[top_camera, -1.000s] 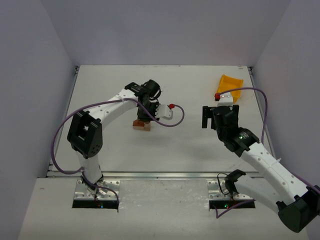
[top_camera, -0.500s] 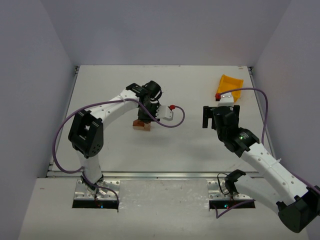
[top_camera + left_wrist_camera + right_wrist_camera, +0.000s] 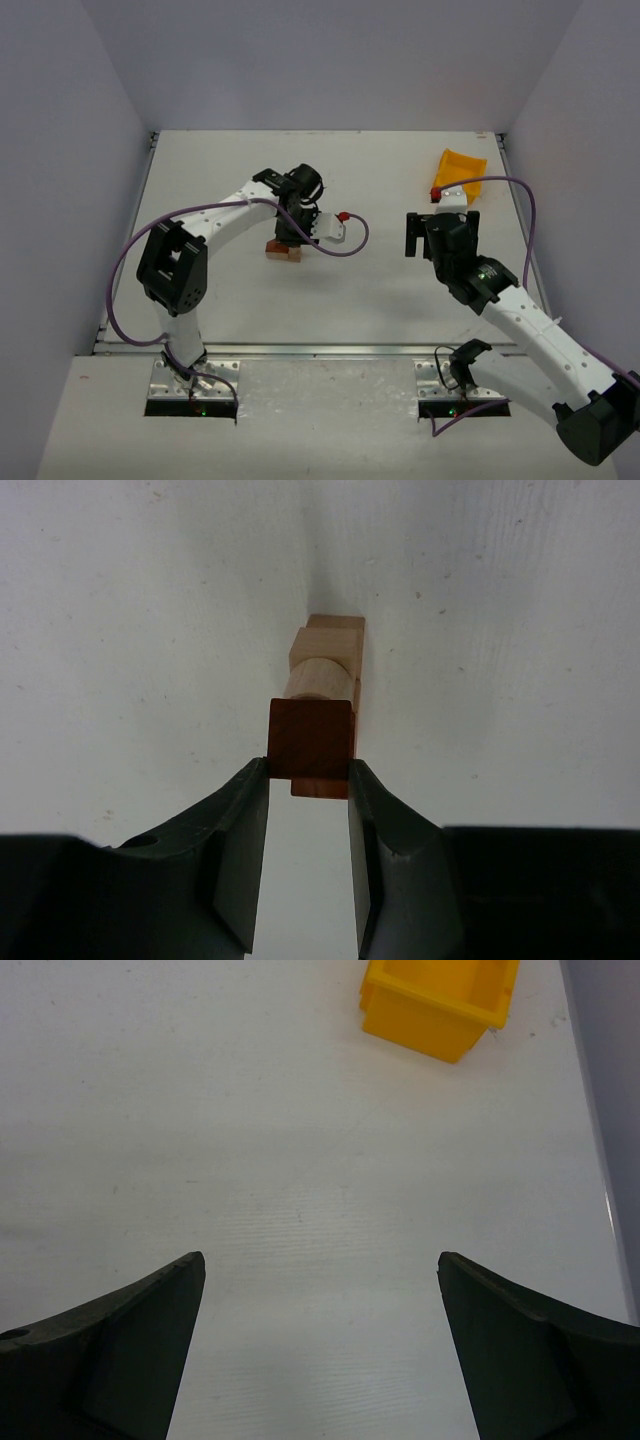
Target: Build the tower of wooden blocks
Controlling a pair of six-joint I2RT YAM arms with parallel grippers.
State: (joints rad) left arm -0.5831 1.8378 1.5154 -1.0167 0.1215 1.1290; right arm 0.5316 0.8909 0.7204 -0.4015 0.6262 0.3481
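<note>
Left gripper pinches reddish-brown cube — above wood block tower.

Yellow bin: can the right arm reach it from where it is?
Probably yes. The right gripper is open and empty and points toward the bin. Only bare table lies between them, so nothing seems to block the way.

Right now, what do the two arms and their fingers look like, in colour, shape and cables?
Both the left arm and the right arm have white links and bulky black joints. A purple cable loops along each one, and a small red part sits near each wrist. The fingers are matte black, thick and tapered.
</note>
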